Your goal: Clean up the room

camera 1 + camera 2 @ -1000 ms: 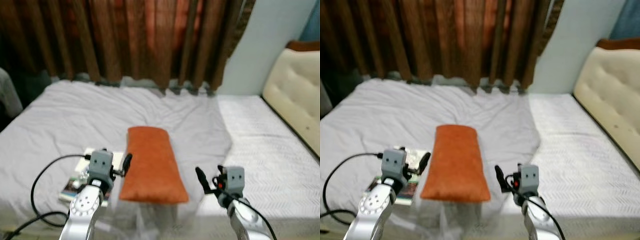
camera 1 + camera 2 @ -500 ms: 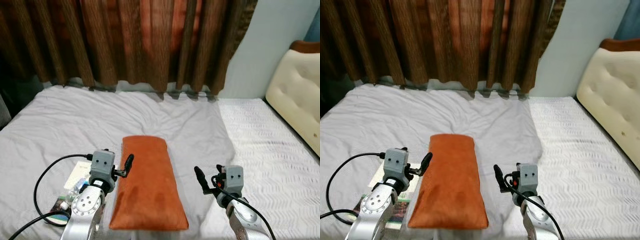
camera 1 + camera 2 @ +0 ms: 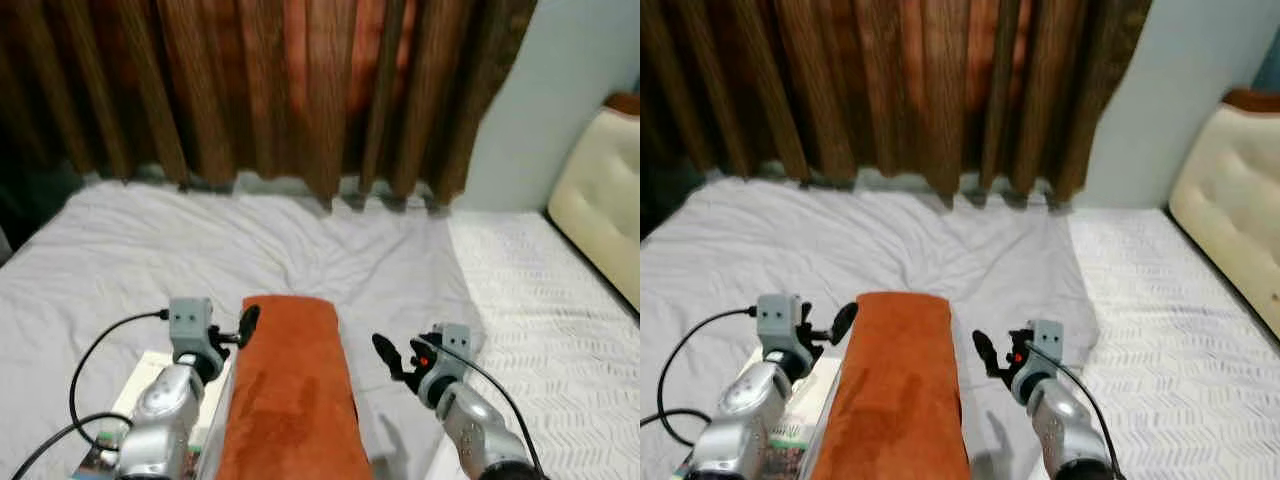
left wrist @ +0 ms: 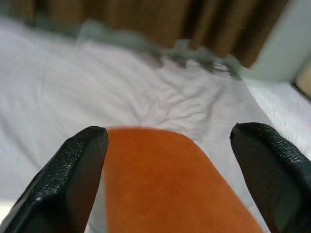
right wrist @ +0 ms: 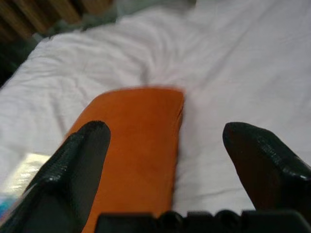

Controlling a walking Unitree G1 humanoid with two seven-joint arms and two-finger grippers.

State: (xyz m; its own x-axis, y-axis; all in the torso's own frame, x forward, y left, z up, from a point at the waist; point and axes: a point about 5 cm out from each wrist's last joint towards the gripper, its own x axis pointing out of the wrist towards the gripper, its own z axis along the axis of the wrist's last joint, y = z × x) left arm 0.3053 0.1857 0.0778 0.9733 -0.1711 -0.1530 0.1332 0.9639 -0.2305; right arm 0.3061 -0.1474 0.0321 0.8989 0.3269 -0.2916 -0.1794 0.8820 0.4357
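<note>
The orange pillow (image 3: 292,395) lies on the bed (image 3: 130,250) between the left tool (image 4: 170,179) and the right tool (image 5: 172,170), and both tools are spread wide and hold nothing. The pillow is big and soft, so I think it could sag or slip out if only one tool grabs an edge, and the left tool could bump the books (image 3: 790,415) lying just beside it. The bed has a gray sheet, with brown curtains (image 3: 270,90) behind and a padded headboard (image 3: 600,200) on the right.

Your two silver arms reach forward side by side, and the left pincer (image 4: 165,179) and right pincer (image 5: 170,170) both have their black fingers spread wide, holding nothing.
</note>
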